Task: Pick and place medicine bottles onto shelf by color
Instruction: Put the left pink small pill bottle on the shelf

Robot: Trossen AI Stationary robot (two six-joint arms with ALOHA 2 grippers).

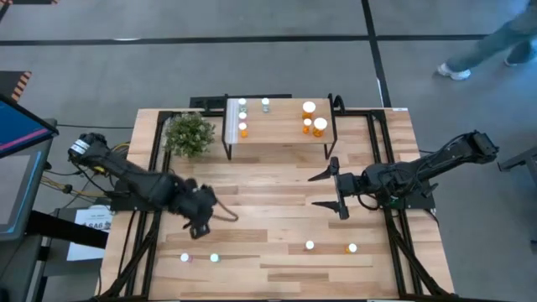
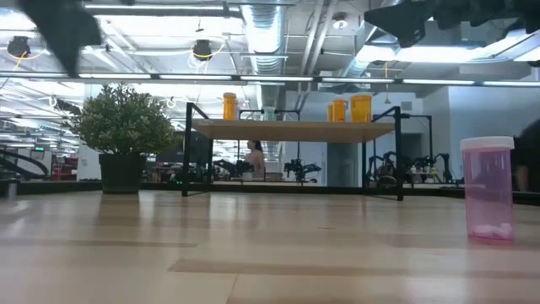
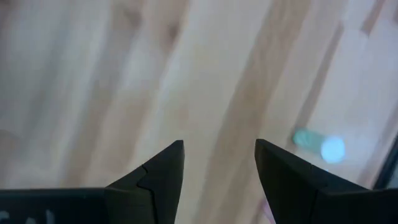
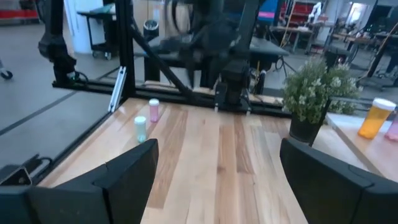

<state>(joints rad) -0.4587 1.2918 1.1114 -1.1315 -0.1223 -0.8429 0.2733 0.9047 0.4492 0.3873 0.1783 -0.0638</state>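
While both arms hang over the bench, nothing is held, so this reads as the reach toward the next bottle.

Bench [image 1: 277, 189]: light wood planks carrying everything.
Shelf [image 1: 277, 132]: at the bench's far edge, near its middle; it already carries orange bottles [image 1: 320, 127] toward one end, with more small bottles toward the other.
Potted plant [image 1: 190, 134]: just beside the shelf, toward the far left corner.
Left gripper [image 1: 199, 227]: above the left half of the bench, fingers apart, nothing between them.
Right gripper [image 1: 325, 190]: over the bench's middle right, spread wide and empty, waiting.
Green bottle [image 1: 214, 257]: near the front edge, left of centre, beside a pink bottle [image 1: 185, 257]; two more stand along the front edge to the right.
Next move, my judgement: lower the left gripper over the green bottle and close on it.
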